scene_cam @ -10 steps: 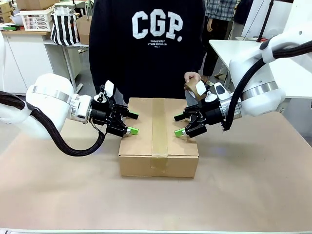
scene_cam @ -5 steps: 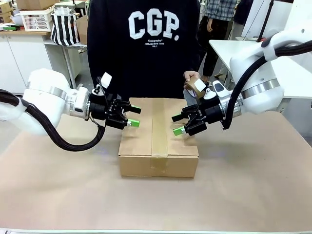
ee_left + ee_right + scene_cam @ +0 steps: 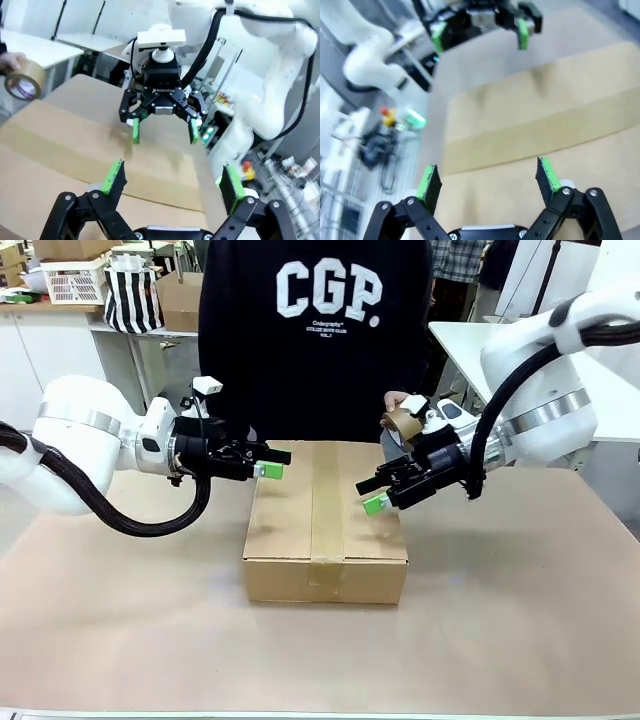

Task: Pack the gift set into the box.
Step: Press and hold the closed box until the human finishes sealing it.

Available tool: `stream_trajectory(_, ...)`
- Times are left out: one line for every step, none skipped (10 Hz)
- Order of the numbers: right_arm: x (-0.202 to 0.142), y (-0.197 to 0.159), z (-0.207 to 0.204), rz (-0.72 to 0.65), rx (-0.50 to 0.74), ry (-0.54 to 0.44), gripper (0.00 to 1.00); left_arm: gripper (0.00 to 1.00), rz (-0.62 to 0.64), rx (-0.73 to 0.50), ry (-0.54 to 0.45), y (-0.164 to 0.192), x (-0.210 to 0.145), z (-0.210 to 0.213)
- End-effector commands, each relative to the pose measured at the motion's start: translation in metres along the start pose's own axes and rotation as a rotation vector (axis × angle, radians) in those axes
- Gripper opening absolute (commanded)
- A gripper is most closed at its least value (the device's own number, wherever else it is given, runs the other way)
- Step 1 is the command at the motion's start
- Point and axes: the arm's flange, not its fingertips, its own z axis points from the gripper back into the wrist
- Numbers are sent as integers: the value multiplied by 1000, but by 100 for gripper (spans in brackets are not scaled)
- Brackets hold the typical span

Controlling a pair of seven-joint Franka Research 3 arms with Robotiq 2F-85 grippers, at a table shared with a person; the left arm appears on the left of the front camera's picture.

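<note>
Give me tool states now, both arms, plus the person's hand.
Left tool: open, empty, above the box.
Right tool: open, empty, above the box.
Person's hand: holding a tape roll.

The table [image 3: 520,630] is covered edge to edge in plain brown paper, smooth and flat, running from the near edge to where the person stands at the far side; one thing rests directly on it, the box [image 3: 325,522], a brown corrugated carton set near the middle and slightly toward the far side; its top flaps lie closed and flat, with a strip of brown tape running down the centre of the top and over the near face; its base sits square on the paper, with bare paper showing on every visible side of it.
</note>
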Motion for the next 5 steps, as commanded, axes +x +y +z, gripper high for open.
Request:
stream_trajectory(18, 30, 44, -216, 74, -111, 100, 100, 304, 16, -90, -15, 22, 14)
stream_trajectory(17, 41, 61, -315, 84, -135, 100, 100, 502, 20, -74, -26, 26, 22)
stream_trajectory(13, 49, 82, -397, 63, -167, 100, 100, 693, 34, -67, -40, 26, 34)
stream_trajectory(6, 56, 100, -463, 40, -190, 100, 100, 795, 26, -71, -52, 27, 49)
stream_trajectory(-7, 66, 124, -515, -9, -146, 100, 100, 850, 60, -58, -65, 26, 67)
